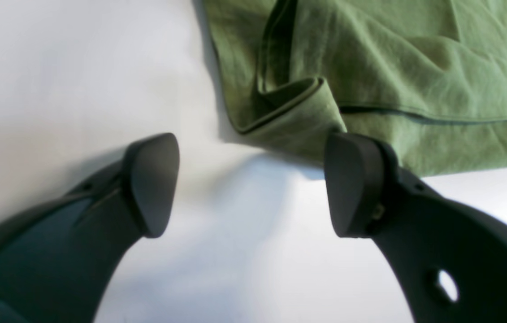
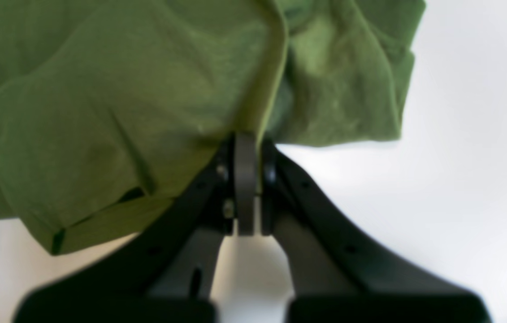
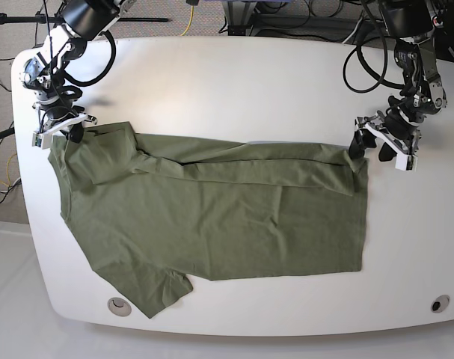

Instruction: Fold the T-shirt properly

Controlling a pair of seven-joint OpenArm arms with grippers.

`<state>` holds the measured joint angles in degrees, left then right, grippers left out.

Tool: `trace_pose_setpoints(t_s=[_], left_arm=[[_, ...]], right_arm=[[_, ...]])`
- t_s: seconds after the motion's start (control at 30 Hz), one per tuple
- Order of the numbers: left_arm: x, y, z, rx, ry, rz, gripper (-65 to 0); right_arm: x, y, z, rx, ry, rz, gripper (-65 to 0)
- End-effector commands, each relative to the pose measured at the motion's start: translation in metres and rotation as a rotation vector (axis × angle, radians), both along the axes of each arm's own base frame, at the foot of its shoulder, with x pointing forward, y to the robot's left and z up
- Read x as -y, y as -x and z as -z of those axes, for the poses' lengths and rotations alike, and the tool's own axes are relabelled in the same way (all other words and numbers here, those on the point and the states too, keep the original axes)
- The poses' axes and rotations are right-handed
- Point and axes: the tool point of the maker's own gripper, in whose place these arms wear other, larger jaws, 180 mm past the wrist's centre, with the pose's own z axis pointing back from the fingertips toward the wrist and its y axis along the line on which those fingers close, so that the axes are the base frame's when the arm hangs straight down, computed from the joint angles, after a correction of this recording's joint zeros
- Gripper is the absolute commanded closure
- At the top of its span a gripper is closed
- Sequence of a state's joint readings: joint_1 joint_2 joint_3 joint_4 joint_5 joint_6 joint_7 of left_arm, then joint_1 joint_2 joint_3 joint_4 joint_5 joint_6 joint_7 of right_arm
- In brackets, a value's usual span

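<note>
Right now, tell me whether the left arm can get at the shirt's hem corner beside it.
Probably yes. The left end effector is open, and the T-shirt corner lies just ahead of its pads on the bare table, unobstructed.

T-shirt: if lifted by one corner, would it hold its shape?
Probably not. The T-shirt looks floppy: its hem curls over in the left wrist view, and it bunches where the right gripper pinches it. It should drape and drag, not roll.

T-shirt (image 2: 123, 89) cropped, right wrist view
</note>
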<state>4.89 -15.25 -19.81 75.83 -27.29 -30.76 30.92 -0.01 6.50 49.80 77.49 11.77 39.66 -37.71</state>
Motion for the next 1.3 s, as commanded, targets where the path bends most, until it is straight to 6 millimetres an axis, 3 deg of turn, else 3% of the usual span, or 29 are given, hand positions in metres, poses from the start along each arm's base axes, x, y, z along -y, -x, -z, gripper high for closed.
trace_pose_setpoints(t_s=[0.0, 0.23, 0.63, 0.9, 1.03, 1.27], left_arm=[[-0.003, -0.008, -0.005, 0.017, -0.001, -0.004, -52.9], [-0.002, -0.013, -0.002, 0.015, 0.014, -0.011, -50.4], [0.000, -0.027, -0.018, 0.081, 0.029, -0.017, -24.9], [0.001, -0.030, -0.022, 0.090, 0.038, -0.017, -17.3], [-0.001, -0.032, -0.022, 0.095, 0.027, -0.024, -8.5], [-0.005, -0.032, -0.022, 0.108, 0.021, -0.036, -4.3]], right_arm=[[0.008, -0.011, -0.015, 0.048, 0.028, -0.001, 0.0], [0.008, -0.011, -0.016, 0.048, 0.028, -0.002, 0.0], [0.008, -0.014, -0.017, 0.055, 0.025, 0.000, 0.0], [0.008, -0.015, -0.017, 0.057, 0.025, 0.001, 0.0], [0.008, -0.014, -0.017, 0.058, 0.027, -0.001, 0.0], [0.009, -0.015, -0.018, 0.061, 0.030, 0.001, 0.0]])
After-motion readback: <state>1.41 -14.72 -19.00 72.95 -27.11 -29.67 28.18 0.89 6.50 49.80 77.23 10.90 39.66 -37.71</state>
